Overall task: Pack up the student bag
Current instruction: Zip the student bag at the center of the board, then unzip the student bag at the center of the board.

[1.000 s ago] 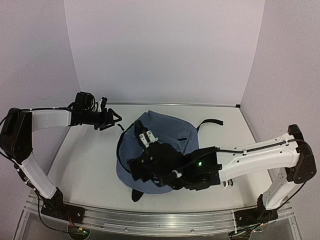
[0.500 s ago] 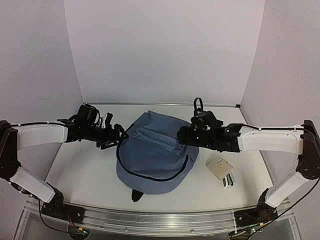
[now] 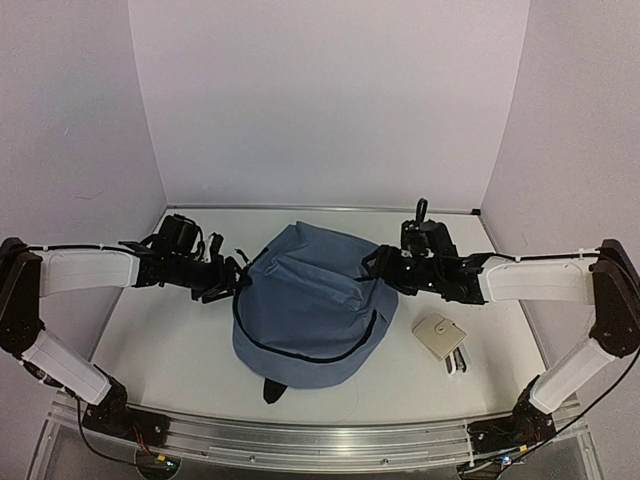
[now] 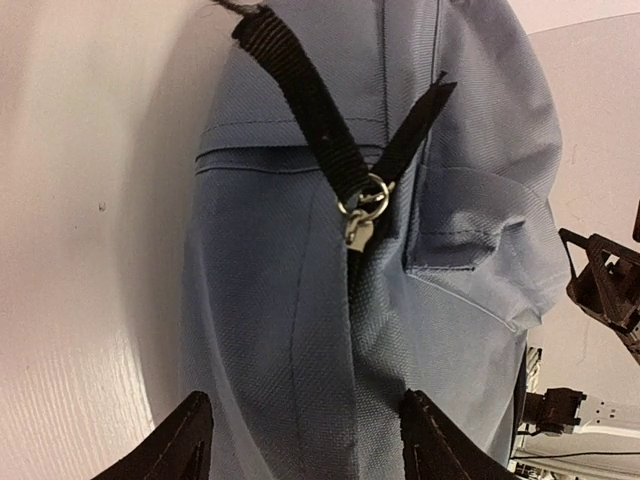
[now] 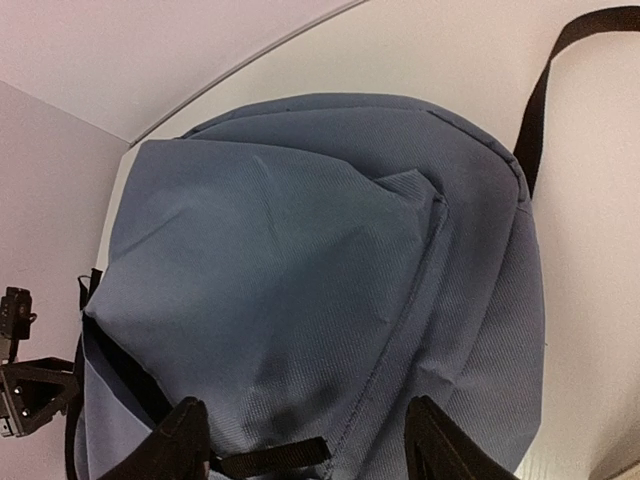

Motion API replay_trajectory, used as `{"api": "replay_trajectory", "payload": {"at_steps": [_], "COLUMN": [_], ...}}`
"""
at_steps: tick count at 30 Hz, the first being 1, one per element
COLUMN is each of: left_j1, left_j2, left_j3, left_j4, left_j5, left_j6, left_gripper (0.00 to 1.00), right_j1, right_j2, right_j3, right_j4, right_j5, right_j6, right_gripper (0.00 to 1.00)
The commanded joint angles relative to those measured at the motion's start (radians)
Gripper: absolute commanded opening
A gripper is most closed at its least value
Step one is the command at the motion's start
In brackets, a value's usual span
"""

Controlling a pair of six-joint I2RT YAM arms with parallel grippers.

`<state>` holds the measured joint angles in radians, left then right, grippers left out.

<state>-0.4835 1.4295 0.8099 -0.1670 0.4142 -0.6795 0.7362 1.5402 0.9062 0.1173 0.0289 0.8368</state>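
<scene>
The student bag [image 3: 310, 305], slate-blue fabric with a dark zipper line, lies in the middle of the table. My left gripper [image 3: 232, 283] is open at the bag's left edge. In the left wrist view [image 4: 305, 450] its fingers [image 4: 180, 445] straddle the blue fabric, below a black strap with a metal ring [image 4: 362, 205]. My right gripper [image 3: 372, 268] is open at the bag's right back edge. In the right wrist view [image 5: 310, 450] its fingers [image 5: 440, 440] stand wide over the bag's cloth [image 5: 320, 260]. The long black strap [image 5: 560, 60] trails off behind the bag.
A small beige flat item [image 3: 438, 335] lies on the table right of the bag, with a white piece [image 3: 458, 362] beside it. A black strap end [image 3: 272, 390] pokes out at the bag's near edge. White walls close the back and sides.
My right arm has swung from across the bag's front to its right back edge. The beige item now lies on the table. My left gripper has come closer to the bag's left edge.
</scene>
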Motion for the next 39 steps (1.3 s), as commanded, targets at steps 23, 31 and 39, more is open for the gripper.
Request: {"api": "replay_trajectory", "payload": {"at_steps": [23, 31, 39], "left_j1": [-0.006, -0.015, -0.024], "left_j2": [0.039, 0.01, -0.017], "left_j3": [0.055, 0.042, 0.038], "left_j4": [-0.02, 0.001, 0.032], "left_j5": [-0.058, -0.058, -0.031], "left_j6": [0.017, 0.059, 0.11], "left_gripper": [0.16, 0.0, 0.0], "right_j1": [-0.011, -0.009, 0.043], "right_j2": [0.072, 0.018, 0.028], "right_j3": [-0.027, -0.016, 0.107], "right_j4": [0.136, 0.145, -0.011], "right_j5": [-0.152, -0.121, 0.068], "right_j6": [0.067, 0.043, -0.047], "right_gripper": [0.08, 0.0, 0.0]}}
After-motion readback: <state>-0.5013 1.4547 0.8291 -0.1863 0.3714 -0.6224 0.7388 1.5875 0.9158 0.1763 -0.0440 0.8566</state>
